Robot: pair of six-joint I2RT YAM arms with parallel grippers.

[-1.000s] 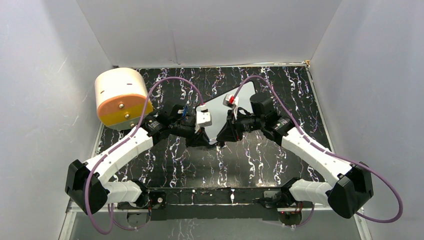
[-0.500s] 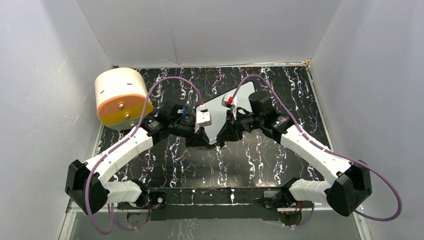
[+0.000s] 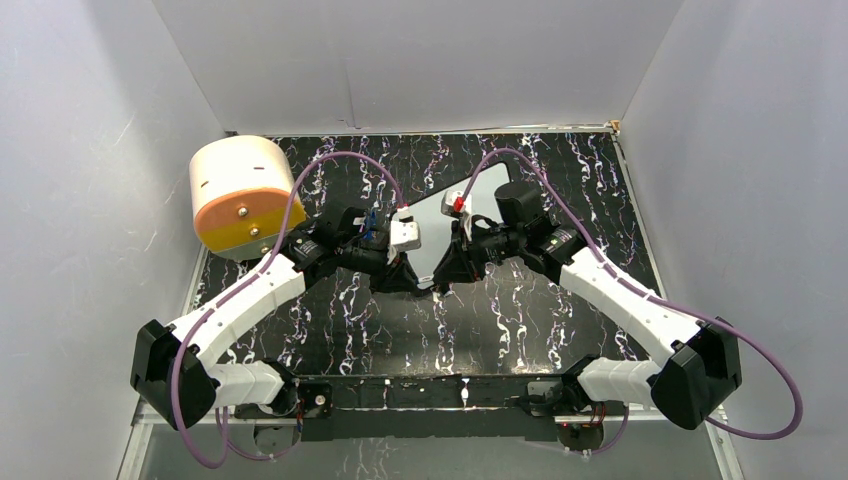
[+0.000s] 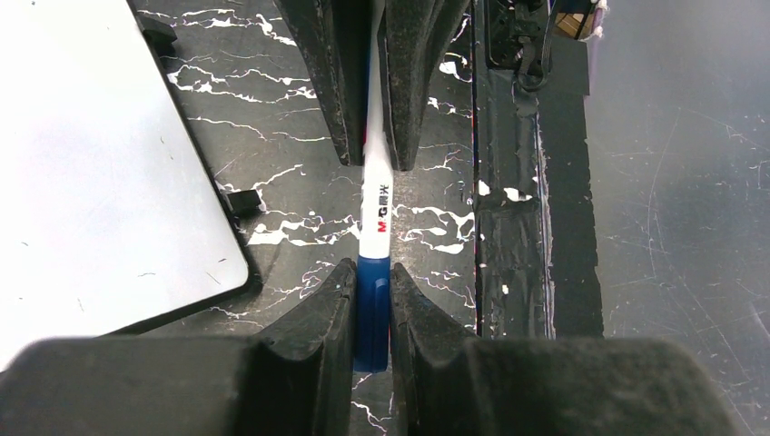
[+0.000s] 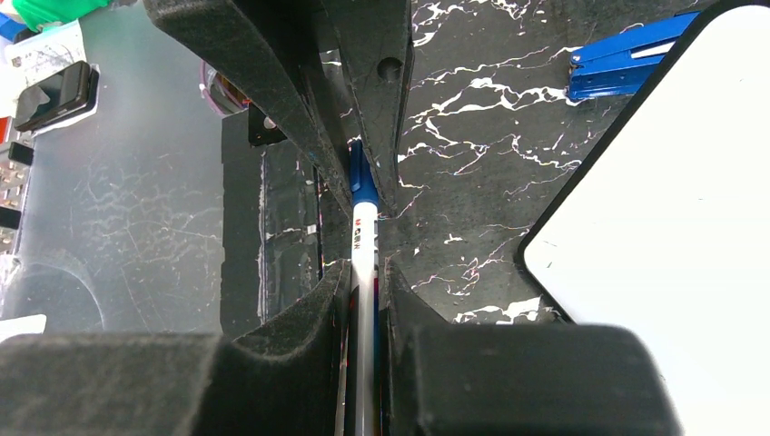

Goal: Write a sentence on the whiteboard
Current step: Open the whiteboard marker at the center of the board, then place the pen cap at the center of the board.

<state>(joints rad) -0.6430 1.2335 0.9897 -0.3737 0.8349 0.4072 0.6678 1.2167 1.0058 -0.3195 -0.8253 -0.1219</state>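
Nudges right gripper [image 5: 366, 272] inward since earlier, clamping marker [image 5: 363, 238] barrel; pinches cap [image 4: 371, 313] in left gripper [image 4: 370, 277]. Best pulled straight apart along barrel.

Left gripper [image 4: 372, 289] and right gripper [image 5: 365, 277], joined by one marker [image 4: 375, 204], bar the whiteboard's [image 3: 433, 238] near corner. A drum [image 3: 240, 195] fills the far left. The table's [image 3: 600, 190] right side is open.

Right gripper [image 5: 365, 272] clamps the marker [image 5: 363, 236] beside the whiteboard [image 5: 672, 209]
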